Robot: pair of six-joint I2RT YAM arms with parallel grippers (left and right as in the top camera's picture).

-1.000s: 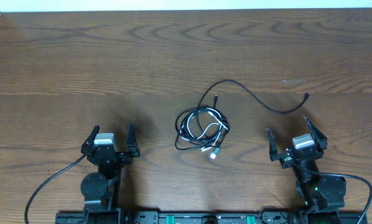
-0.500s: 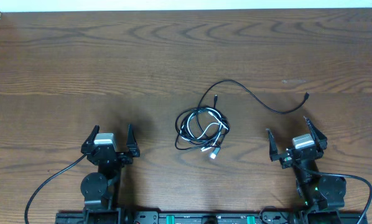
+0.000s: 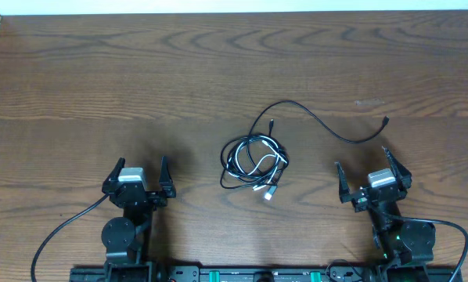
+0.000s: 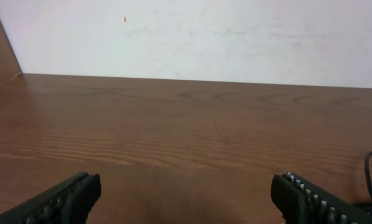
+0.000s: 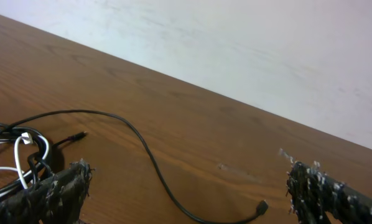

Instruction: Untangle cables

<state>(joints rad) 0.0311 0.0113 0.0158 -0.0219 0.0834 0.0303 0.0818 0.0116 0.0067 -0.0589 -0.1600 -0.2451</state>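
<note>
We see a wide brown wooden table (image 3: 140, 78) from above, its grain running side to side, with a pale wall (image 4: 236, 37) behind its far edge. Two black robot arms sit at the near edge, well apart.

The left gripper (image 3: 141, 165) is held well above bare wood near the left corner. Its jaws are spread wide and hold nothing. The right gripper (image 3: 361, 158), near the right corner, also has its jaws spread wide and holds nothing. In each wrist view we see the two dark fingertips at the bottom corners, with wood and some cable in sight.

The cables (image 3: 253, 160) lie on the table between the two arms, a little nearer the right one and touched by neither. They form a loose coil of black, white and grey loops laid over one another. One long black cable (image 3: 289, 103) leaves the coil, arches away from the arms, then curves right to end in a small plug (image 3: 386, 121) just beyond the right gripper. A white plug end (image 3: 269, 193) pokes from the coil's near side.
</note>
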